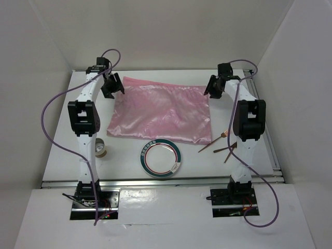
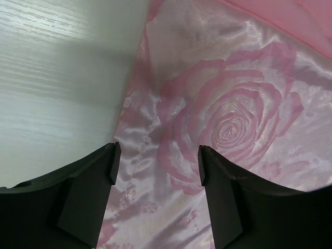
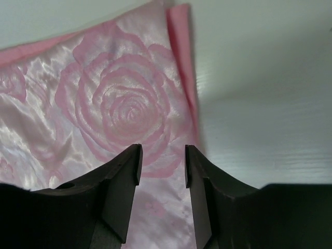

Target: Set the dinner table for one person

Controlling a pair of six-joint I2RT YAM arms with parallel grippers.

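The step in hand appears to be laying the pink cloth as a place mat: the left gripper is poised over the far-left corner of the cloth and the right gripper over its far-right corner. Both grippers are parted and hold nothing; the left gap is the wider. The cloth lies flat, slightly skewed, with light creases. The next move probably calls either for a pinch on each far corner to square the cloth, or for a retreat toward the plate, just off the near edge of the cloth, and the cutlery, off its near-right corner. The tabletop, plain white and flat with metal rails, lies under the cloth and extends beyond it on every side
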